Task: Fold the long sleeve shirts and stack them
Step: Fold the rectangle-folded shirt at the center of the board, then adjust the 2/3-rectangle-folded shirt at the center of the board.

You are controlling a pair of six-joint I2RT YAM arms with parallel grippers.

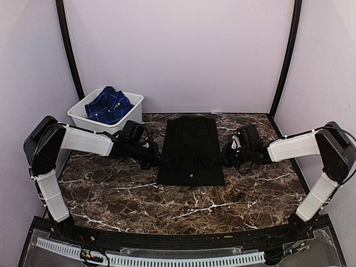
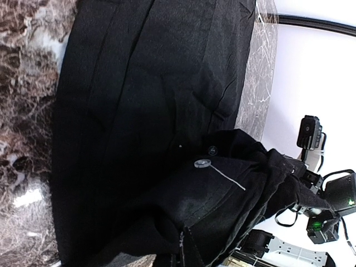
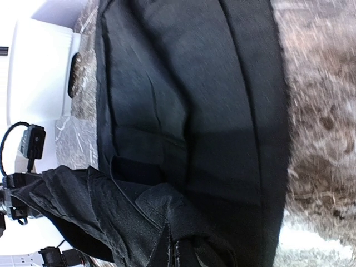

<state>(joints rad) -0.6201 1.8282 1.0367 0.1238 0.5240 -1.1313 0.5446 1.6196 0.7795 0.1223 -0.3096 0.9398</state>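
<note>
Left jaws look pinched shut on the left edge of the black shirt (image 1: 192, 146). In the left wrist view the cloth bunches right up into them, white button (image 2: 202, 163) on the raised flap. The fingers are black on black though, so that's my read rather than a clean view. Right jaws are the same deal on the opposite edge, with a wad of black fabric gathered into them.

Progress-wise, I'd say not even halfway. Back left, the blue checked shirt (image 1: 108, 104) sits crumpled in the white tub (image 1: 92, 124), not touched by either arm. In the middle of the table (image 1: 111, 192), the black one is already a narrow strip with the sleeves apparently tucked in, so the lengthwise folds seem done. What's left is the crosswise fold, then the whole blue shirt, then stacking.

Pose: the left arm (image 1: 86, 142) reaches low and nearly level toward the centre, wrist down near the table. The right arm (image 1: 292, 147) mirrors it from the other side, both gripping around the shirt's mid-length.
</note>
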